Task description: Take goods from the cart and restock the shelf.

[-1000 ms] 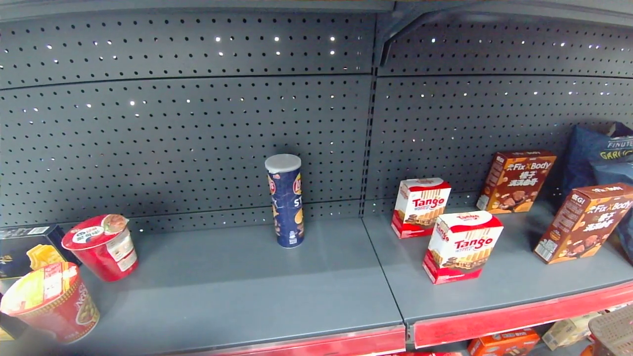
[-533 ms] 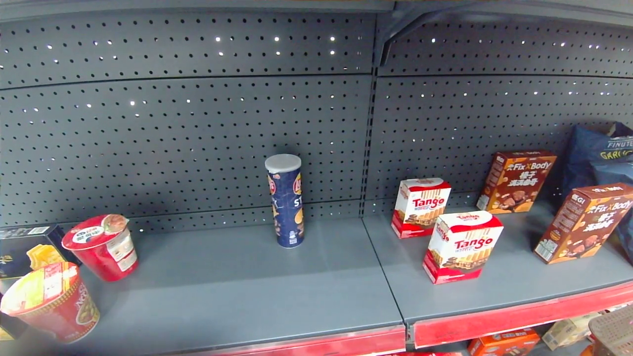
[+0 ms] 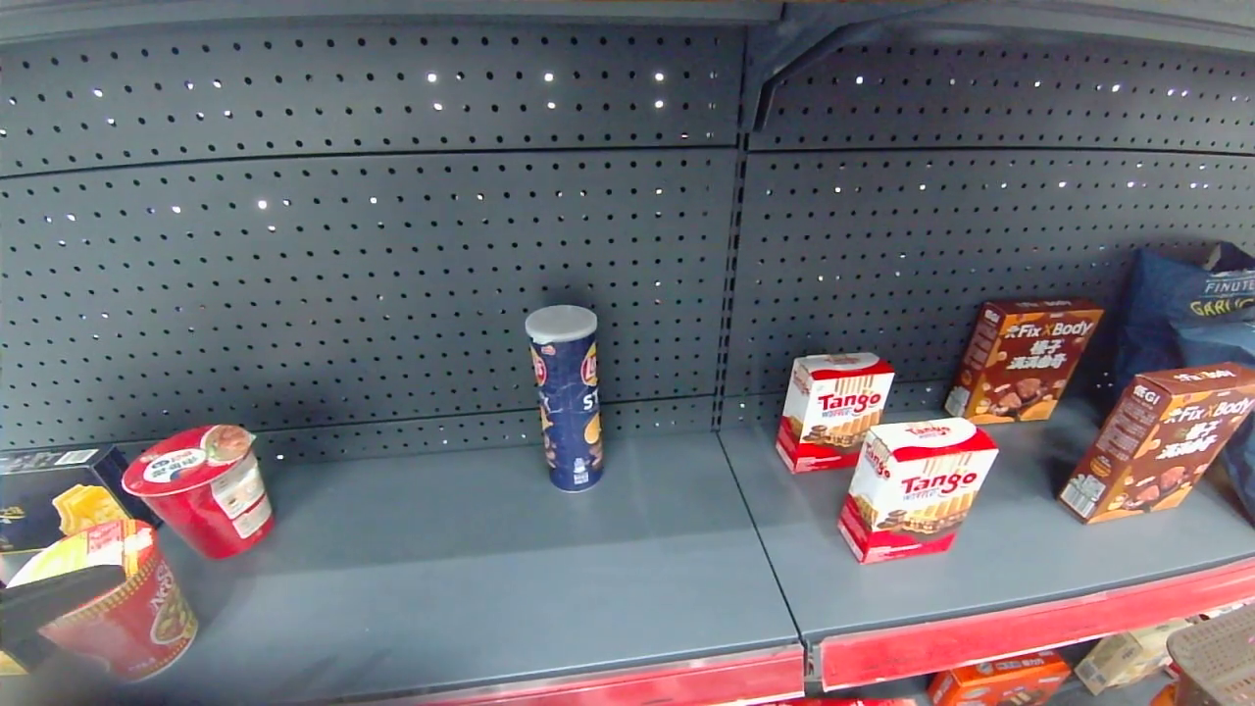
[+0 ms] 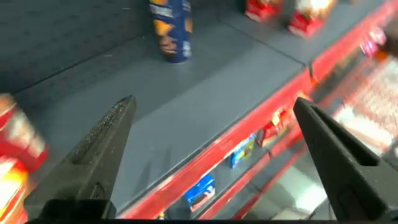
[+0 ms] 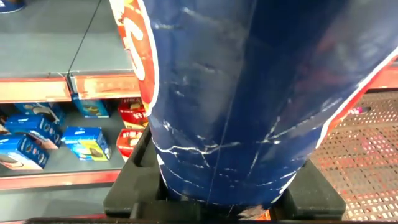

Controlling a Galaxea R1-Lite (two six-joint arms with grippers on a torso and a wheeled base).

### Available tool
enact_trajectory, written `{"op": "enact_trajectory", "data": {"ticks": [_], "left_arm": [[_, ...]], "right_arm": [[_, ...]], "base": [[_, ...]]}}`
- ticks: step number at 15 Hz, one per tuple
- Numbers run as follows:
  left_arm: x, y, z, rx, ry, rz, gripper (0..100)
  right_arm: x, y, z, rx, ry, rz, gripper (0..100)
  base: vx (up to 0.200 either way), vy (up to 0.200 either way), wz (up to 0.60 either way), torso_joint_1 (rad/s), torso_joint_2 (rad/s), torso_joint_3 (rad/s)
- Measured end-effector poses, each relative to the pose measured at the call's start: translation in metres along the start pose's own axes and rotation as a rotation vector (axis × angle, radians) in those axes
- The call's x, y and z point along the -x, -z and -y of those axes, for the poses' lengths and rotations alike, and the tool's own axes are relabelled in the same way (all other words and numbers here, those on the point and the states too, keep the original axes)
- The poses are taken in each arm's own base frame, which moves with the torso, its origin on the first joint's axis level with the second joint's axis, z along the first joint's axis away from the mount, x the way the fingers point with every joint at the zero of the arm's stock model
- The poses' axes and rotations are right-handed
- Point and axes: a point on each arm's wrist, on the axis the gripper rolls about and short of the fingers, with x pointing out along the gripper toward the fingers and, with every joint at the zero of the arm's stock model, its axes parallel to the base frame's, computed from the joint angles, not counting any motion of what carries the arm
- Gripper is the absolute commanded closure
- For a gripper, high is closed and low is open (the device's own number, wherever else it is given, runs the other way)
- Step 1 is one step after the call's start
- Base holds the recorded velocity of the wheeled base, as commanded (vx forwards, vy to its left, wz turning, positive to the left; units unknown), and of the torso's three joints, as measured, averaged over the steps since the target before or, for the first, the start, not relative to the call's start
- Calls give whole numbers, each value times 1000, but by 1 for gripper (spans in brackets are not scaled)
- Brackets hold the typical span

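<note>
A grey shelf board [image 3: 471, 569] carries a tall blue chip can [image 3: 567, 397] standing upright at its middle. My left gripper [image 4: 211, 143] hangs open and empty over the shelf's front edge, and the can [image 4: 171, 28] stands farther back. One dark finger [image 3: 49, 608] of it overlaps the front red cup [image 3: 108, 598] at the lower left of the head view. My right gripper [image 5: 224, 199] is shut on a blue chip can [image 5: 236, 93] with a red and white logo. This can hides that gripper's fingertips.
A second red cup [image 3: 201, 490] and a dark box [image 3: 49, 490] stand at the left. Two red-white wafer boxes [image 3: 917, 485], two brown boxes [image 3: 1157, 441] and blue bags [image 3: 1191, 294] fill the right board. Lower shelves hold blue boxes [image 5: 37, 137]. A basket corner [image 3: 1221, 657] is at lower right.
A dark finger of my left gripper has come into the head view at the lower left, in front of the near red cup. The goods on the shelf have not moved.
</note>
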Motion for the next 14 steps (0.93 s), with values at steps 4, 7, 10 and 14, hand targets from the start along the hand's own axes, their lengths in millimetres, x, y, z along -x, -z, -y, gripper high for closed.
{"op": "enact_trajectory", "data": {"ticks": [4,7,10,14], "left_arm": [[-29,8,-11,-8,106,-40,0],[-60,0,-27,-16,134,-26,0],[-104,-8,-50,-41,155,27,0],[-162,-25,-80,-56,225,65,0]], "right_arm": [[-4,-1,0,0,4,6,100],[-5,-1,0,1,5,-7,100],[-6,-5,0,2,4,-13,100],[-7,-8,1,2,4,-18,100]], "base": [[0,0,0,0,0,0],[0,0,0,0,0,0],[0,0,0,0,0,0],[0,0,0,0,0,0]]}}
